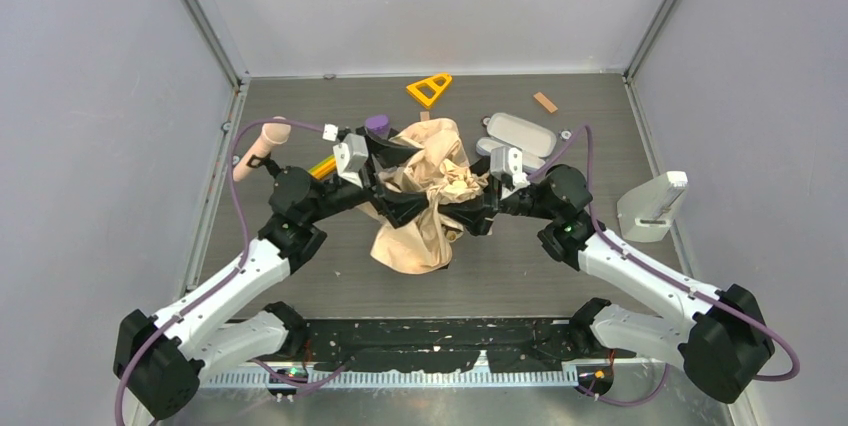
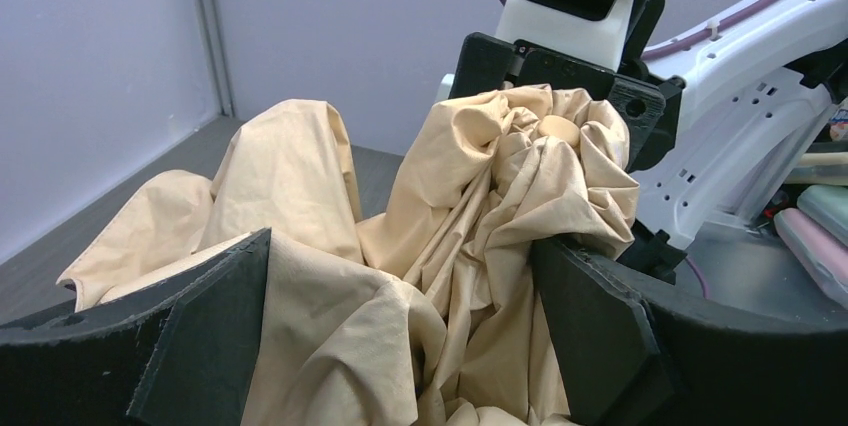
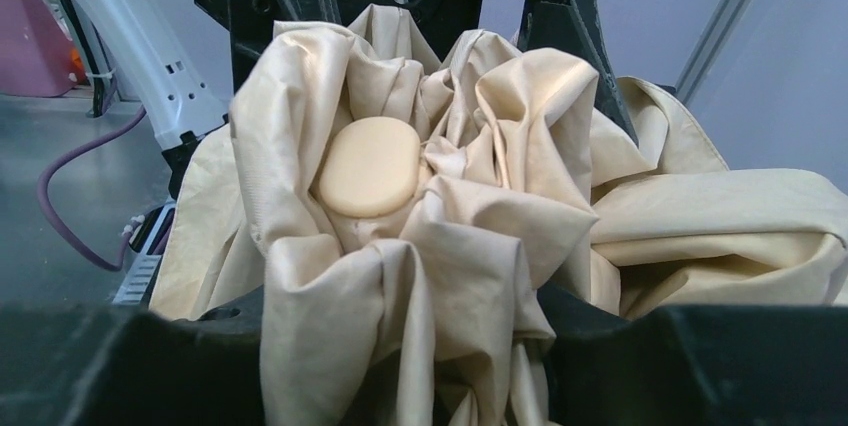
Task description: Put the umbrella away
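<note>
Umbrella (image 1: 420, 206) sits mid-surface (image 1: 540, 276), a crumpled heap of pale beige cloth caught between both arms. Left end effector (image 2: 400, 346): fingers (image 2: 210, 346) spread fully wide, with bunched cloth between them, but it's not yet gripping the umbrella from its left side. Right end effector (image 3: 410, 366): gripping from the umbrella's right, a thick column of cloth clamped between its fingers. The right wrist view shows the umbrella's small tan handle (image 3: 370, 166), an oval cap nestled in the folds, with cloth wrapped all around it. Part of the cloth drapes down onto the surface on the near side. Containers: a lavender-grey case (image 1: 520, 133) lies flat just beyond the umbrella's right side, apart from the cloth; what it holds, I cannot tell.
</note>
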